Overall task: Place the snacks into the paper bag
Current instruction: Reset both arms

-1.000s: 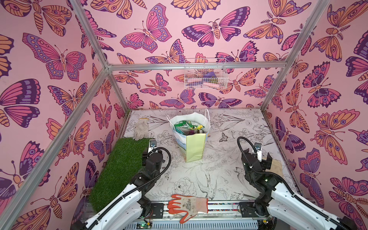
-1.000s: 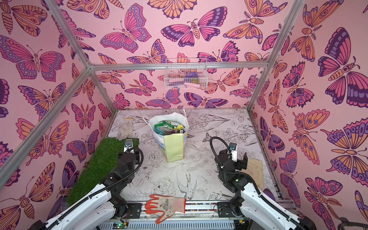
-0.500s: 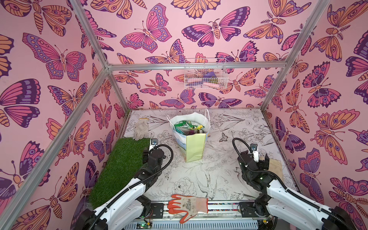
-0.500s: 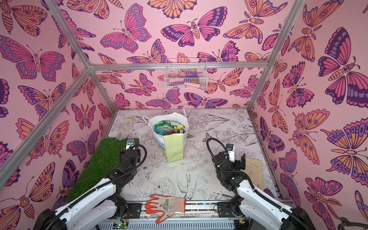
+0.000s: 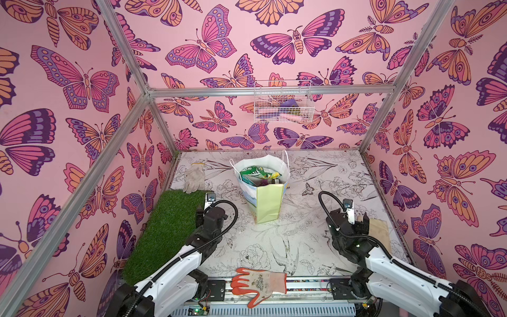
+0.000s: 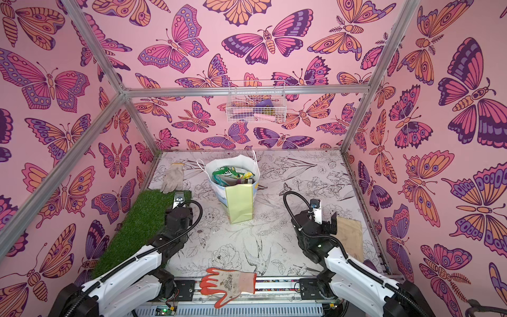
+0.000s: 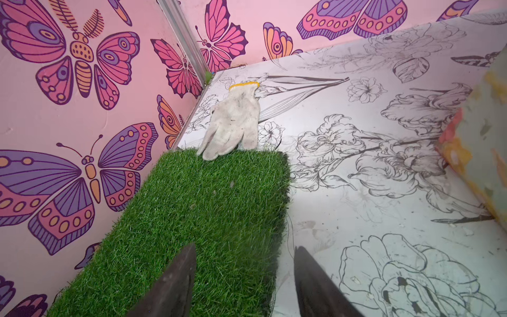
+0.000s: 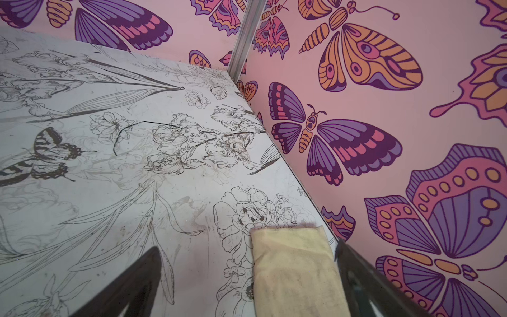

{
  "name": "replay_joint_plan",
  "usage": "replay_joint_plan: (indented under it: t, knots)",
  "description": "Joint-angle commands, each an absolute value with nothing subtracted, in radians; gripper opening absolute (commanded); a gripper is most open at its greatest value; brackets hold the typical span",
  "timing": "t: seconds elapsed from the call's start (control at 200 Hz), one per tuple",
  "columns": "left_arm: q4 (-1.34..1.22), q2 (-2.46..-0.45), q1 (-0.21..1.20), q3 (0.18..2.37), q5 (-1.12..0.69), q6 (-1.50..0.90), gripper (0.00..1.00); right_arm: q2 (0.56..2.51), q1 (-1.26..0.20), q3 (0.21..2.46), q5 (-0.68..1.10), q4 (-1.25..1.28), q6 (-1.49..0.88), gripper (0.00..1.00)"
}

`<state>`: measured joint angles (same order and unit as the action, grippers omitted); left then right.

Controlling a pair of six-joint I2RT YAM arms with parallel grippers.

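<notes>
The paper bag (image 5: 267, 203) (image 6: 238, 204) stands upright in the middle of the table, its pale yellow-green front facing me. The snacks (image 5: 255, 174) (image 6: 229, 174) sit inside its white mouth: green, teal and purple packets showing. My left gripper (image 5: 208, 214) (image 7: 244, 263) is left of the bag over the grass mat's edge, open and empty. The bag's printed side (image 7: 480, 164) shows blurred in the left wrist view. My right gripper (image 6: 321, 219) (image 8: 247, 255) is right of the bag, wide open, with nothing between its fingers.
A green turf mat (image 5: 167, 230) lies along the left wall with a pale cloth glove (image 5: 194, 178) at its far end. An orange-and-white glove (image 5: 258, 284) lies on the front rail. A tan cloth (image 8: 296, 271) lies by the right wall. A white wire basket (image 5: 282, 105) hangs on the back wall.
The right arm has dipped slightly and the left arm has shifted a little. Both grippers keep the same opening. The bag has not moved.
</notes>
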<state>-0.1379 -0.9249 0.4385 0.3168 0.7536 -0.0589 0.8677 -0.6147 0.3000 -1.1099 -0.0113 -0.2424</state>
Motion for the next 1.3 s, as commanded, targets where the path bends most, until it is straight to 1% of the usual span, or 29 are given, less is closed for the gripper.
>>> replay_joint_plan:
  t: [0.0, 0.215, 0.325, 0.501, 0.881, 0.976, 1.077, 1.292]
  knots:
    - [-0.138, -0.919, 0.431, 0.281, 0.747, -0.088, 0.59, 0.87, -0.606, 0.298, -1.08, 0.038, -0.21, 0.99]
    - [-0.136, -0.909, 0.424, 0.271, 0.74, -0.093, 0.59, 0.89, -0.596, 0.299, -1.074, 0.068, -0.201, 0.99]
    - [-0.136, -0.917, 0.406, 0.276, 0.719, -0.097, 0.59, 0.887, -0.582, 0.298, -1.04, 0.075, -0.194, 0.99]
    - [-0.212, -0.932, 0.374, 0.262, 0.687, -0.089, 0.59, 0.879, -0.553, 0.289, -1.029, 0.103, -0.199, 0.99]
    - [-0.285, -1.011, 0.308, 0.283, 0.609, -0.088, 0.59, 0.882, -0.512, 0.291, -0.97, 0.113, -0.198, 0.99]
    - [-0.317, -1.023, 0.306, 0.28, 0.605, -0.08, 0.59, 0.878, -0.51, 0.272, -0.995, 0.171, -0.195, 0.99]
    - [-0.339, -1.032, 0.302, 0.278, 0.601, -0.079, 0.59, 0.882, -0.495, 0.268, -0.967, 0.198, -0.184, 0.99]
    - [-0.376, -1.057, 0.292, 0.281, 0.6, -0.074, 0.6, 0.951, -0.479, 0.266, -0.986, 0.306, -0.172, 0.99]
